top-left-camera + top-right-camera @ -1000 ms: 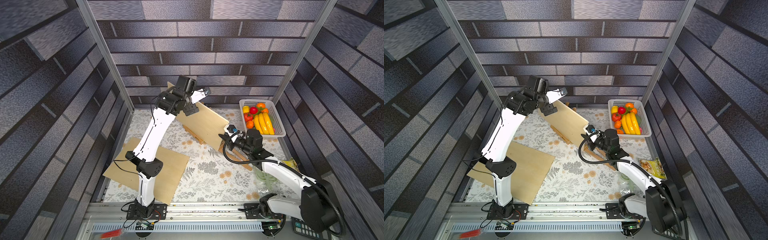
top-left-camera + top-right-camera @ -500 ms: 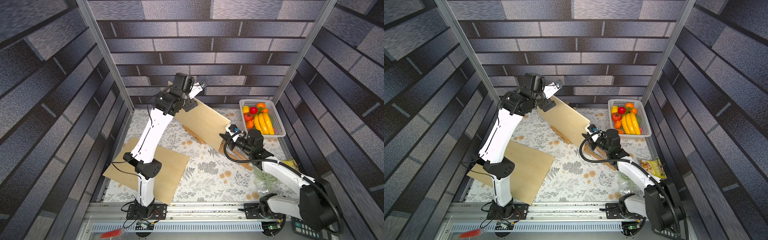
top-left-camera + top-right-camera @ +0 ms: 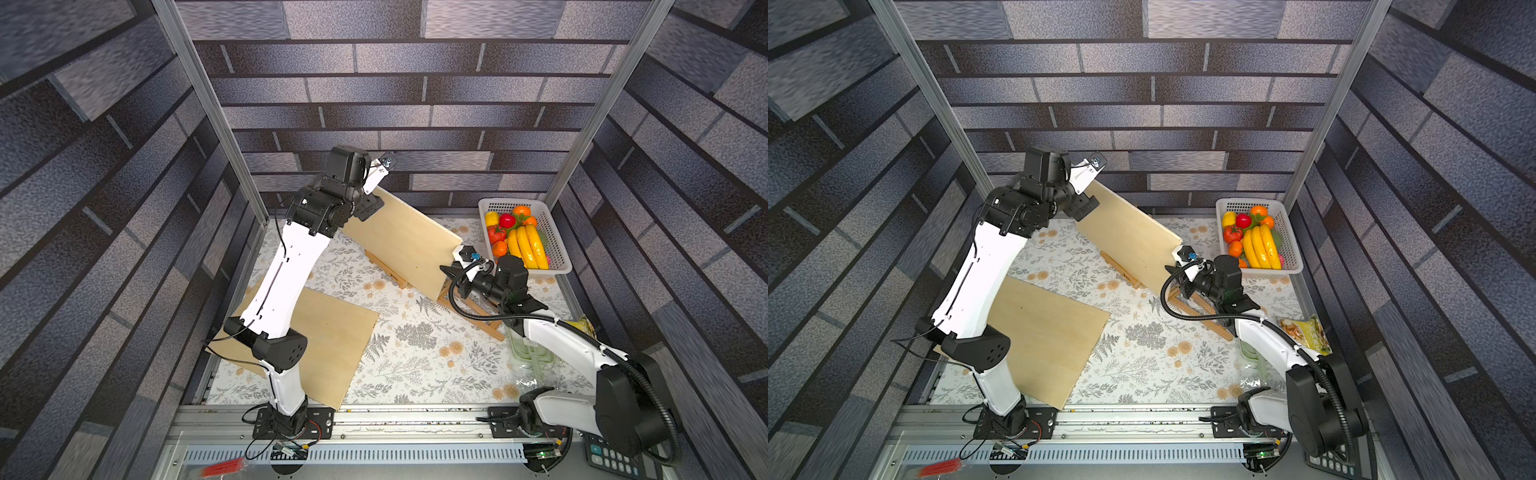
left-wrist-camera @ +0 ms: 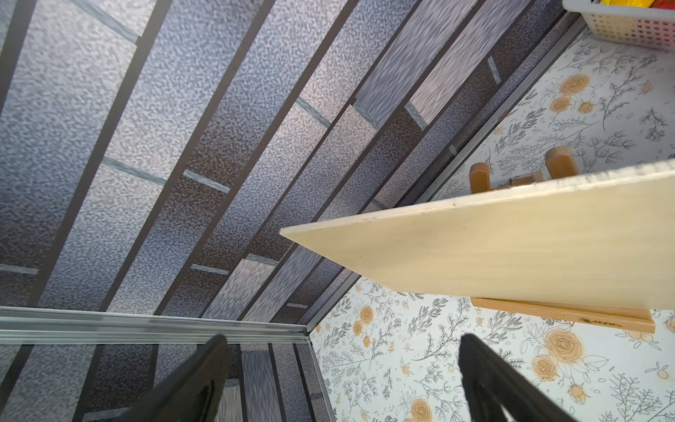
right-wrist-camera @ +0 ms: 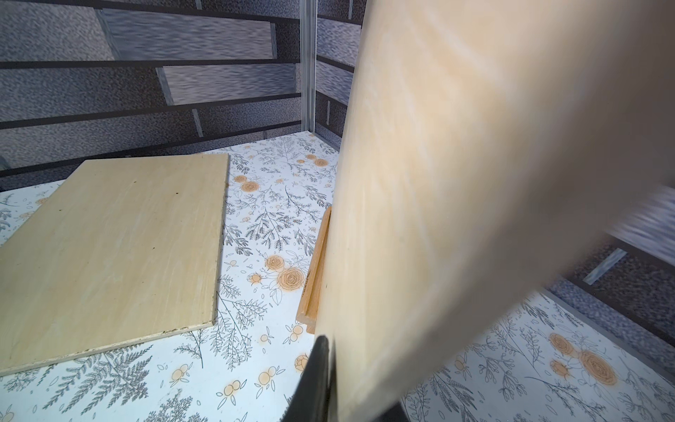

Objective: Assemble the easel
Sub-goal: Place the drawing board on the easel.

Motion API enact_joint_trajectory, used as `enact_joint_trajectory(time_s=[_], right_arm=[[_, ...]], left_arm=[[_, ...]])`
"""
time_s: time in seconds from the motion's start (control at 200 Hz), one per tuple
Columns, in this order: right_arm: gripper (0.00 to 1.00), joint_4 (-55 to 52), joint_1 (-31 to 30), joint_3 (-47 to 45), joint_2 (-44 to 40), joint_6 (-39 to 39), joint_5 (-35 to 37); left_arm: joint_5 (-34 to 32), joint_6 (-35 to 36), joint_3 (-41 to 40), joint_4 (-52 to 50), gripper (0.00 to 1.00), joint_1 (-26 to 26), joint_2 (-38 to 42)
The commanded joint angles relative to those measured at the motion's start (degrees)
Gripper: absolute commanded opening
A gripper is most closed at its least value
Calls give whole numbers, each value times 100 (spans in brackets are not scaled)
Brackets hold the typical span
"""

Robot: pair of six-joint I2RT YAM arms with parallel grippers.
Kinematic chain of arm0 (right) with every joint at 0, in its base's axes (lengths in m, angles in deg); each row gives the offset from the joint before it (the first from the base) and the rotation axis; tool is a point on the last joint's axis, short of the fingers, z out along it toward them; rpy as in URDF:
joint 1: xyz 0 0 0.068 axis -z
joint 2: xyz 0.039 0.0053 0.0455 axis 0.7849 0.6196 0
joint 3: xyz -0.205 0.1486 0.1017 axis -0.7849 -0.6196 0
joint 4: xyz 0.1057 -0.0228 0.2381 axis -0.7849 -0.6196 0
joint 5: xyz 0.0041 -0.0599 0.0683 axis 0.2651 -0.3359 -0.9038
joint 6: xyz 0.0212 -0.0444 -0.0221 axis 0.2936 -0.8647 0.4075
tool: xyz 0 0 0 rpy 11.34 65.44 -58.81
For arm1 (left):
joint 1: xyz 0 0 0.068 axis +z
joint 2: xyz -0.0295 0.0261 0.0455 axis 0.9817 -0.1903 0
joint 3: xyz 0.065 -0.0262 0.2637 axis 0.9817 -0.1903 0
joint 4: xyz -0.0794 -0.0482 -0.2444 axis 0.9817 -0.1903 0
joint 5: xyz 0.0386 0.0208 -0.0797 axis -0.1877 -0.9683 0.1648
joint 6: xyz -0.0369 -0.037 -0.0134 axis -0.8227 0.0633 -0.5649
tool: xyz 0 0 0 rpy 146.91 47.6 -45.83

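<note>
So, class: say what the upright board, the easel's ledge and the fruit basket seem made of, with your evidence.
The upright board: probably bare plywood; pale matte grain, rough edge. The easel's ledge: solid wood, honey-toned, perhaps varnished; routed groove. The fruit basket: white plastic, by its moulded lattice walls.

A staged robot-lab cell: aluminium frame posts (image 3: 203, 104), printed brick-pattern wall panels (image 3: 415, 87), floral table cover (image 3: 415, 353), front mounting rail (image 3: 415, 430).
</note>
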State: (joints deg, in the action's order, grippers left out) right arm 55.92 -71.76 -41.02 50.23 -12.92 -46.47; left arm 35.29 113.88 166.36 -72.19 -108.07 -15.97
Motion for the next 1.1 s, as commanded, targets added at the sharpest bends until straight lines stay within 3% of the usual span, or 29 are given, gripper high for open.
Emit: enact_joint_trajectory(time_s=[0.0,0.461,0.757,0.902,1.092], right_arm=[[0,-1090,86,-193,370,-71,119],[0,-977,470,17,704,-264,-290],[0,-1106,625,213,886,-249,-366],[31,-1087,624,215,886,-248,-284],[43,-1079,622,171,882,-319,-137]], left_arm=[[43,-150,-236,253,100,12,216],[60,-97,-1568,786,100,43,842],[39,-6,-1921,923,100,39,1015],[34,0,-2137,1038,100,43,1104],[9,17,-2337,1124,100,44,1198]])
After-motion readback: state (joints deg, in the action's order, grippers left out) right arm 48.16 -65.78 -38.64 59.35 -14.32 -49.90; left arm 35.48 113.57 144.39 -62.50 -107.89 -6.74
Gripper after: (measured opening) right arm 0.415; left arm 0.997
